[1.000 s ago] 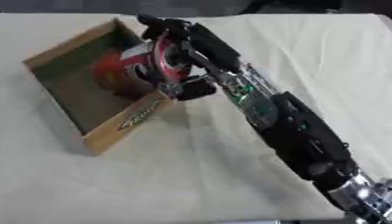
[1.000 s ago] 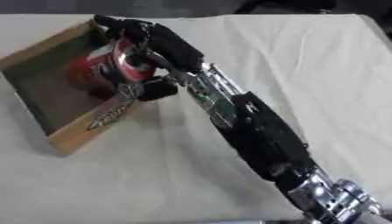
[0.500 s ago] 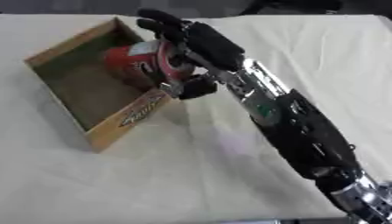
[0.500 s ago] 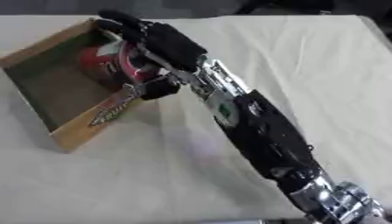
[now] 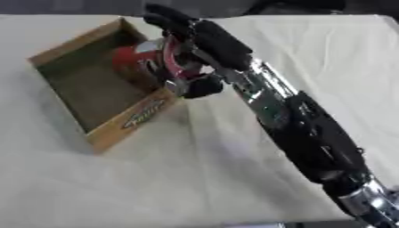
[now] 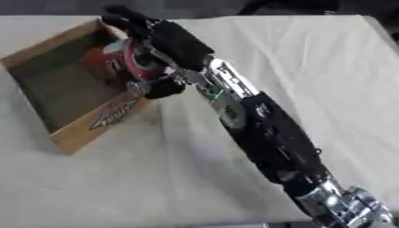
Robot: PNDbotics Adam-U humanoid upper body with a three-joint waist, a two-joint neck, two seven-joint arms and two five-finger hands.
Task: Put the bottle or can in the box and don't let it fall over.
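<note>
The right hand (image 5: pixel 195 53) holds the red can (image 5: pixel 140 64) by its sides, inside the box (image 5: pixel 124 120). It looks light, hard and slippery.

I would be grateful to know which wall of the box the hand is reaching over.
It is the wall facing the robot that bears the printed label. The right hand holds the red can just inside it; the other walls are plain.

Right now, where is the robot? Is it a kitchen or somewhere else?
Probably a test or practice room, not a kitchen. There is just a table under a plain cream cloth, one wooden box, and the right hand holding a red can in the box.
</note>
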